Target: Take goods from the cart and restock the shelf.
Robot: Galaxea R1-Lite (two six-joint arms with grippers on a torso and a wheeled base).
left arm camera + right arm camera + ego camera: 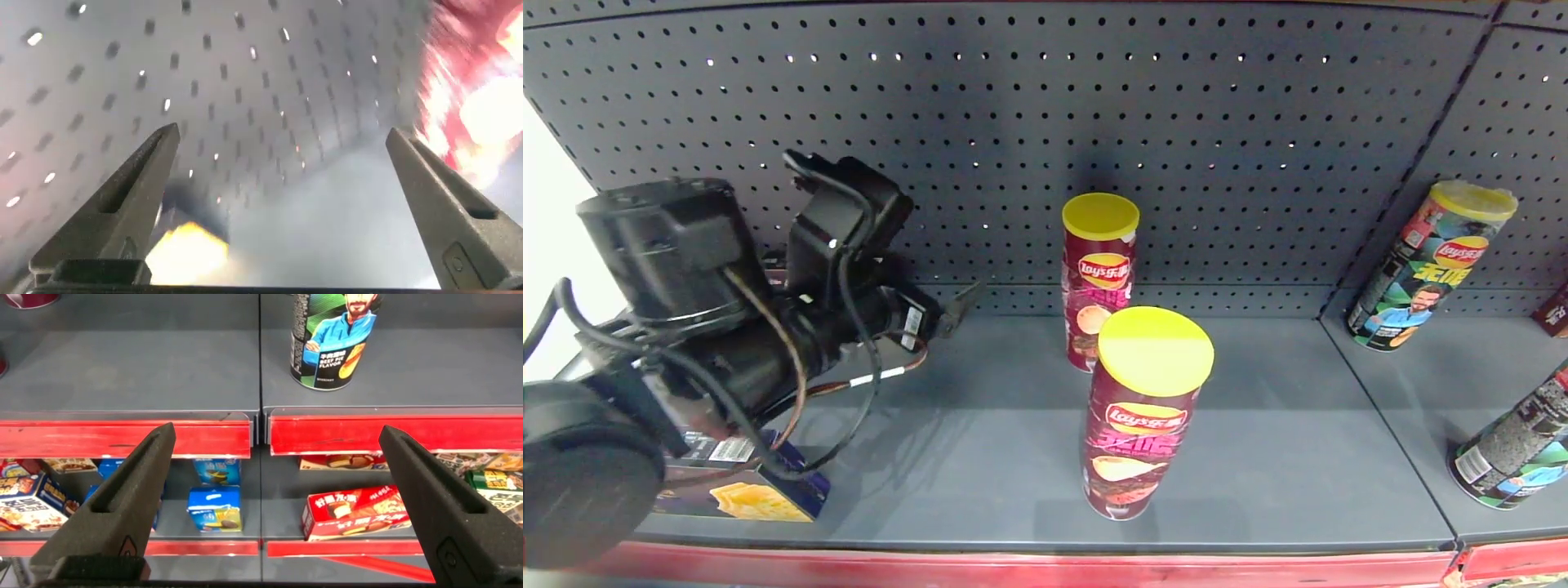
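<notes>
A red chip can stands upright on the grey shelf, with a second red can just behind it. To their left, the left gripper hovers, fingers wide apart and empty. The right gripper likewise gapes empty.

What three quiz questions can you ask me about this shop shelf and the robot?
1. Pick one: the front red can and the back red can both have lids that are A) yellow, B) blue, C) white.
2. True or false: the left gripper is shut on a can.
3. Fill in: the dark blue box lies on the shelf, partly hidden by the robot's ___ arm.

Key: 1 is A. 2 is false: its fingers are spread open with nothing between them. 3 is left.
</notes>
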